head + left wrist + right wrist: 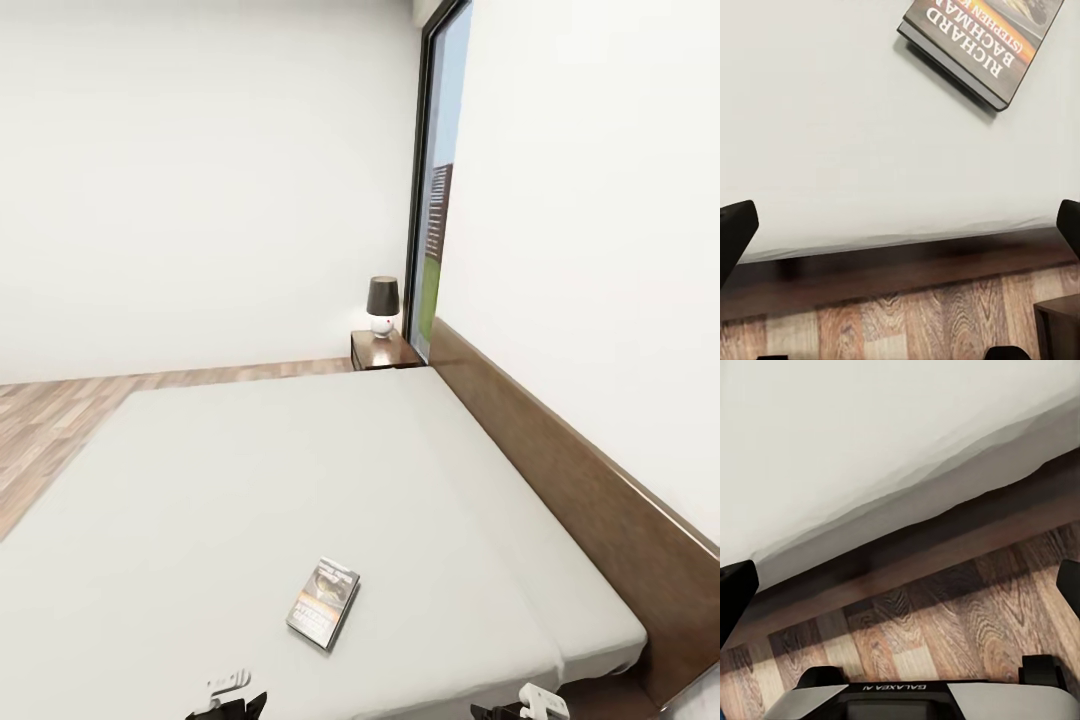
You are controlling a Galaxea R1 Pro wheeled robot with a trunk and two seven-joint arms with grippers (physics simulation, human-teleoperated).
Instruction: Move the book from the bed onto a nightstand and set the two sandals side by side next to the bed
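- Right now the small thin paperback book point(324, 602), dark-covered with a grey-white picture and an orange band, lies flat on the near part of the large low bed's flat light-grey mattress point(250, 480), turned at a slant to the mattress edges.
- Along the right side of the mattress runs the dark brown wooden headboard point(580, 480), set against a white wall point(600, 200).
- Beyond the far corner of the bed stands a low dark reddish-brown wooden nightstand point(385, 352) with a glossy top, well apart from the book.
- On that nightstand sits a small table lamp point(382, 304) with a dark shade and a rounded white base.
- Just beside the lamp rises a tall black-framed window point(432, 200), showing green ground and a building outside.
- Brown-grey wood-plank floor point(50, 420) lies past the left side of the bed.
- At the bottom edge of the head view the left gripper point(232, 700) and the right gripper point(520, 708) hang at the near edge of the bed; neither touches the book.
- Seen from the left wrist, the book point(982, 41) shows the white lettering "RICHARD BACHMAN"; the mattress edge, the dark frame point(900, 266) and plank floor lie nearer the camera, and the two dark fingertips point(735, 232) stand wide apart with nothing between them.
- Seen from the right wrist, the mattress edge point(870, 450) overhangs the plank floor point(945, 615), and the dark fingertips point(735, 592) are likewise spread far apart, holding nothing.
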